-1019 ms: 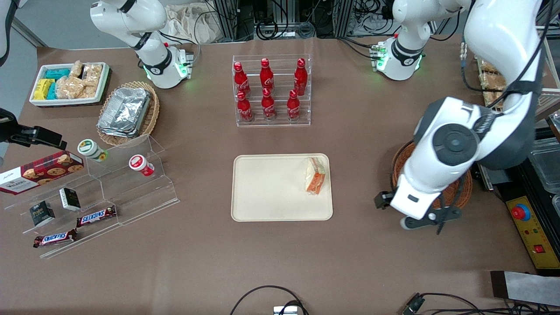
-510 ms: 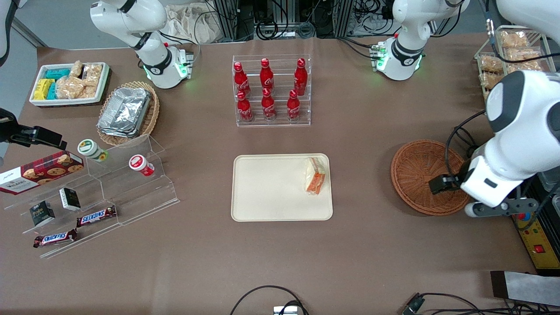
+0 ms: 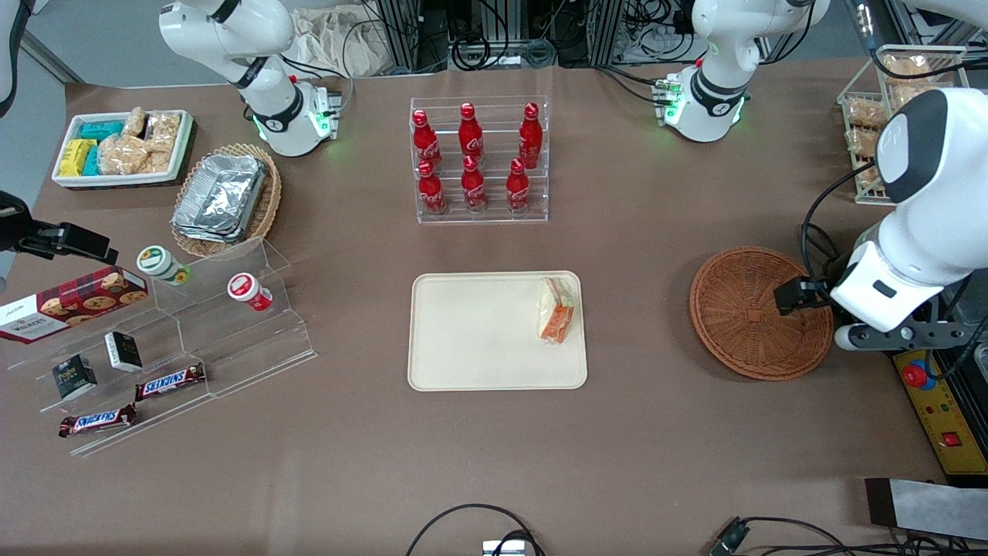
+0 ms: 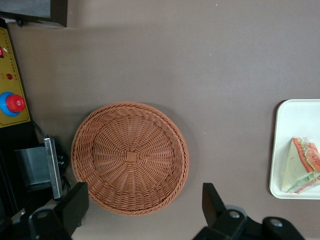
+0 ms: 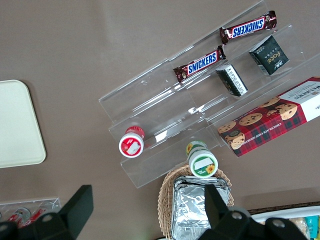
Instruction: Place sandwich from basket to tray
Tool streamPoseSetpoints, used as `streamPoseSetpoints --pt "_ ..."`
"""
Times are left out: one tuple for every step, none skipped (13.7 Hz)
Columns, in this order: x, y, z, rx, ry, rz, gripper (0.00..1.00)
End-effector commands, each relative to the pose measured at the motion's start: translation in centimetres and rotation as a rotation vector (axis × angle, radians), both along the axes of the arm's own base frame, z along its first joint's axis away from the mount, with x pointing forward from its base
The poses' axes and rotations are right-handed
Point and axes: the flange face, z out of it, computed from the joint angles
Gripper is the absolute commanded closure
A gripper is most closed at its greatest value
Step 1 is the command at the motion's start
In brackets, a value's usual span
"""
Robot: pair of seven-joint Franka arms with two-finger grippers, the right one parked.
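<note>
Lying on tray (image 3: 478,340), centre of front frame: sandwich (image 3: 557,310), tight against the rim on the working arm's side, close to the upper right corner. Sitting at right of frame w/ nothing in it: basket (image 3: 752,309), bare brown table showing btwn it & tray. Hovering above basket's edge toward the working arm's end: gripper (image 4: 145,210), fingers (image 4: 76,202) spread wide, gripping nothing.

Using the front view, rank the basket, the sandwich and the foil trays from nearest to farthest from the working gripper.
Measured from the gripper, at the working arm's end of the table, jaws open:
1. Basket, right beside it.
2. Sandwich, on the tray at mid-table.
3. Foil trays, toward the parked arm's end.
</note>
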Motion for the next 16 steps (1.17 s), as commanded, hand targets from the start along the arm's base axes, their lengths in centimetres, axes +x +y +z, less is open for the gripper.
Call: streamPoseSetpoints --pt "-2.4 0.9 1.9 0.007 0.008 -0.006 0.0" --pt "-2.9 0.9 2.5 0.006 0.014 -0.044 0.0" --pt "-3.3 1.9 3.0 0.003 0.026 -0.061 0.0" --pt "-3.8 3.1 3.9 0.006 0.025 -0.06 0.0" --pt "-4.5 3.0 4.8 0.012 0.027 -0.077 0.0" --pt "-4.9 3.7 5.3 0.015 0.036 -0.081 0.0" --pt "-5.4 3.8 6.0 0.017 0.04 -0.09 0.0" --pt "-5.8 3.8 6.4 0.018 0.039 -0.096 0.0" --pt "-6.2 3.8 6.9 0.019 0.044 -0.102 0.0" --pt "-6.6 3.7 7.3 0.015 0.047 -0.101 0.0" --pt "-7.2 3.7 8.0 0.012 0.044 -0.099 0.0" --pt "-7.8 3.7 8.6 0.012 0.043 -0.098 0.0" --pt "-8.3 3.8 9.2 0.015 0.039 -0.093 0.0" --pt "-8.6 3.8 9.7 0.016 0.031 -0.087 0.0" --pt "-8.9 4.0 10.3 0.017 0.021 -0.082 0.0" --pt "-9.2 4.7 10.8 0.017 0.012 -0.073 0.0"
